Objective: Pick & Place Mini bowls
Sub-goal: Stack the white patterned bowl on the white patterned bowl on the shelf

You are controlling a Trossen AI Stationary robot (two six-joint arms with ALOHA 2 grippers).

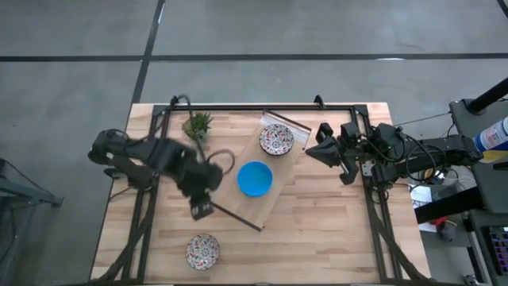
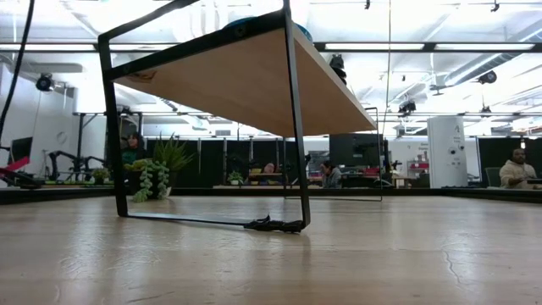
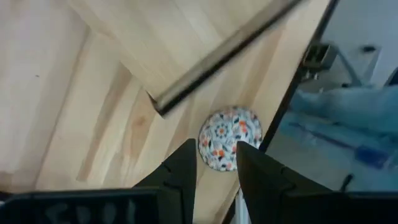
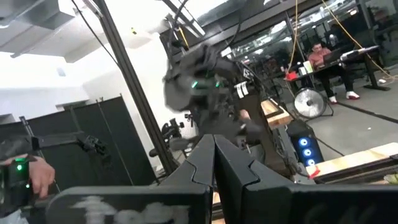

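Three mini bowls show in the high view. A patterned bowl (image 1: 276, 140) and a blue bowl (image 1: 255, 178) sit on the raised wooden board (image 1: 274, 195). Another patterned bowl (image 1: 202, 251) rests on the table near its near edge. My left gripper (image 1: 198, 210) hovers open by the board's near-left corner, touching nothing. In the left wrist view its fingers (image 3: 216, 149) frame that lone patterned bowl (image 3: 229, 138), still apart from it. My right gripper (image 1: 311, 149) waits shut (image 4: 214, 140) at the board's right side. The other bowls are on the board.
The board stands on a black metal frame (image 2: 296, 127) above the table, slanting across its middle. A small green plant (image 1: 197, 125) sits at the far left, by a black cable loop (image 1: 225, 159). Bare tabletop lies at the near right (image 1: 317, 230). People sit in the room beyond.
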